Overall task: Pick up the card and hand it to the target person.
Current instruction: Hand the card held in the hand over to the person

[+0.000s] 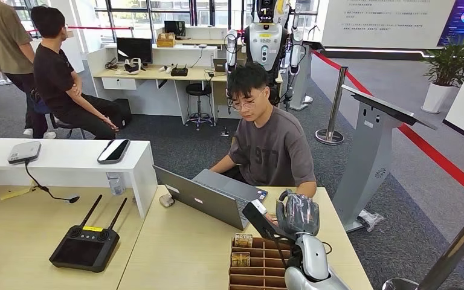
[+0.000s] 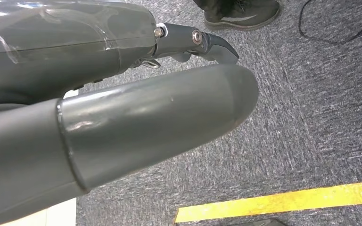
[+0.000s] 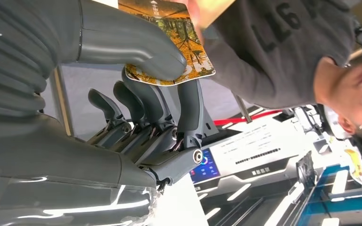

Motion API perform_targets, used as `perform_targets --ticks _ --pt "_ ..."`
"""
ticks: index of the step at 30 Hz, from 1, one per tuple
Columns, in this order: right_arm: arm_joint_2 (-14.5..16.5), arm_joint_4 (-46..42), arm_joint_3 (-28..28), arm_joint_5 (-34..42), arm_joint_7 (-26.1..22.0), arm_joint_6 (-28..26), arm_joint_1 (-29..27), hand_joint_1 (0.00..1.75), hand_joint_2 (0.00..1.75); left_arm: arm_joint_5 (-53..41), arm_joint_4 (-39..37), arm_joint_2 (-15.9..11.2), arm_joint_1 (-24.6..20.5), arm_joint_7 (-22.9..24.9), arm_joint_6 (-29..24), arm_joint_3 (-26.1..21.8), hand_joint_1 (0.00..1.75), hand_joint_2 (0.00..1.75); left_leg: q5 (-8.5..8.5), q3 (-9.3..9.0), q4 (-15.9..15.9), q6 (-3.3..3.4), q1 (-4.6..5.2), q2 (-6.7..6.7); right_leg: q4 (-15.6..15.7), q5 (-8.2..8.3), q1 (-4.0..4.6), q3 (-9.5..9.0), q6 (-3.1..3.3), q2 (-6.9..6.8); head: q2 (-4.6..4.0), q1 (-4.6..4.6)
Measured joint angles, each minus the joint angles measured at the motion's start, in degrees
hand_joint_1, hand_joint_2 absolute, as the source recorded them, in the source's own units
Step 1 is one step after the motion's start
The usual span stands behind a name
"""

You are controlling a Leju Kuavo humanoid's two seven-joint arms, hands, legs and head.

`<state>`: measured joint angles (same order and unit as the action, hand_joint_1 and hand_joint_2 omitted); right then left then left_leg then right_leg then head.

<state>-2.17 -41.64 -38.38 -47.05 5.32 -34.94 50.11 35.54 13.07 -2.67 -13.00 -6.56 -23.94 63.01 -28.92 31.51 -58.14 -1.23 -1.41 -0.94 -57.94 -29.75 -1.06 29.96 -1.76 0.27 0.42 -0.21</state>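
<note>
on the left of the person's laptop [image 1: 202, 196] a black controller [image 1: 84, 244] with 2 antennas lies on the counter [image 1: 181, 254], well apart from the action. the left robot hand [image 2: 136, 113] hangs low over grey carpet beside a yellow floor line [image 2: 283, 200]; whether its fingers are spread or curled i cannot tell. right of the laptop, just beyond a brown cardboard divider box [image 1: 260, 266], the right robot hand [image 1: 297, 212] is raised toward the seated person [image 1: 272, 145]. in the right wrist view that robot hand [image 3: 136, 108] pinches the card [image 3: 179, 37] between thumb and a finger. the card, printed in orange and yellow, sticks out past the fingertips, its long axis running away from the robot hand toward the person's grey shirt, and the person's fingers [image 3: 207, 12] appear to be touching its far end. the right arm alone is placed for the handover; judging by this, the card only needs releasing once the person has it firmly.
</note>
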Motion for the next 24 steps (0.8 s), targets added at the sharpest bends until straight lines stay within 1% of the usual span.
perform_targets --ticks 13,21,24 --pt "0.5 4.1 0.0 -0.7 -1.1 -3.3 0.0 1.55 1.75 -0.1 0.0 0.0 -0.1 -0.1 0.1 0.0 0.00 0.00 0.00 0.00 0.0 0.00 0.00 0.01 0.0 0.00 0.00 0.00 0.00 0.00 0.00 0.02" --pt "0.9 5.6 0.0 -1.0 -0.9 -3.2 0.0 1.53 1.75 -0.1 0.0 0.0 -0.1 -0.1 0.2 0.2 0.00 0.00 0.00 0.00 0.0 0.00 0.00 0.00 0.0 0.00 0.00 0.00 0.00 0.00 0.00 0.02" --pt "0.9 6.1 0.0 -1.0 -0.6 -3.1 0.0 1.57 1.75 -0.1 0.0 0.0 -0.1 -0.1 0.2 0.4 0.00 0.00 0.00 0.00 0.0 0.00 0.00 0.01 0.0 0.00 0.00 0.00 0.00 0.00 0.00 0.02"
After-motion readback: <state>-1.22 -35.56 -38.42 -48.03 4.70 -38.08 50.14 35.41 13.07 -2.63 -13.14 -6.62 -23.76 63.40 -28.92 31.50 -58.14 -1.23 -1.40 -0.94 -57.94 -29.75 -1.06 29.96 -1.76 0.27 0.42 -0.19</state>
